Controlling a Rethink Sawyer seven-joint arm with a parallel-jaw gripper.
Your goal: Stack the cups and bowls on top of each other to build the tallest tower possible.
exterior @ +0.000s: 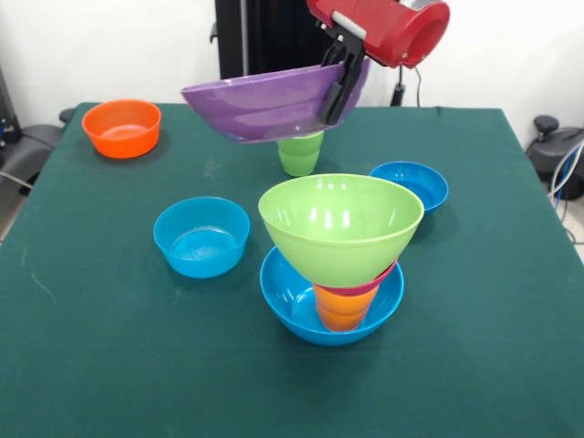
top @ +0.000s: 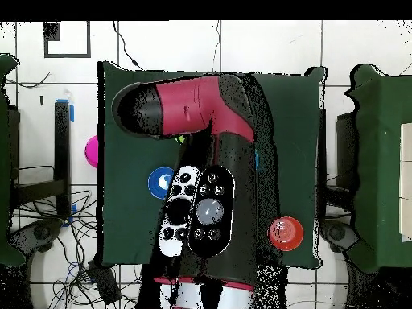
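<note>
Now my fingers (exterior: 339, 87) clamp the purple bowl's (exterior: 265, 102) rim aloft; tower (exterior: 339, 260) stands four high, four pieces wait on the worktop (exterior: 109, 347).

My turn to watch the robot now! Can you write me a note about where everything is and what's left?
Gripper: shut on the purple bowl, held tilted in the air.
Tower: large blue bowl at the bottom, orange cup upright in it, pink-red bowl, then lime green bowl on top.
Loose on the table: orange bowl, two small blue bowls, green cup.
Left: add the purple bowl, then the loose pieces.
</note>
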